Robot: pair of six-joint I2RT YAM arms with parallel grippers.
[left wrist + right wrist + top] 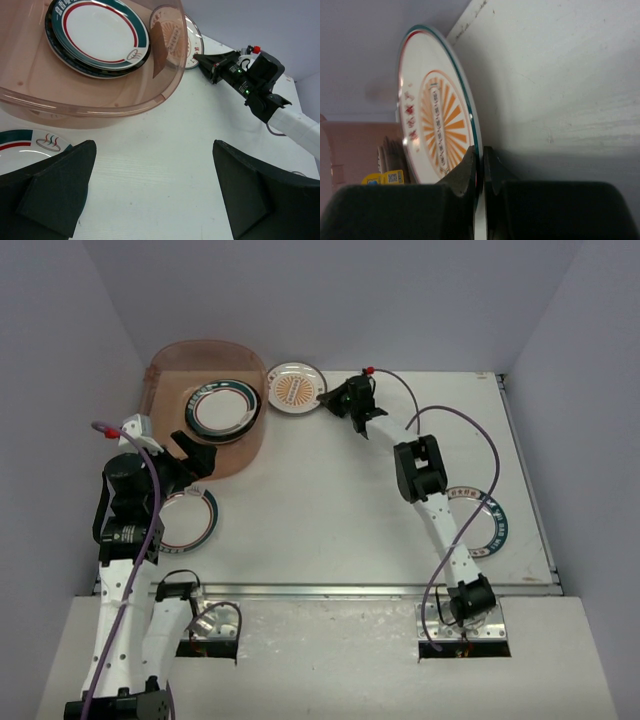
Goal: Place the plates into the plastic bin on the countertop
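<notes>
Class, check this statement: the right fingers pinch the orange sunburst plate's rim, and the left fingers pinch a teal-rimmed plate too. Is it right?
Not quite: the left wrist view shows the left fingers spread wide, holding nothing. The right fingers do pinch the orange sunburst plate by its rim.

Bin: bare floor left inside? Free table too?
Bin floor is bare left of and nearer than the stack. Table is open between bin, left plate and right arm. Crowded at orange plate, pinched by right gripper.
</notes>
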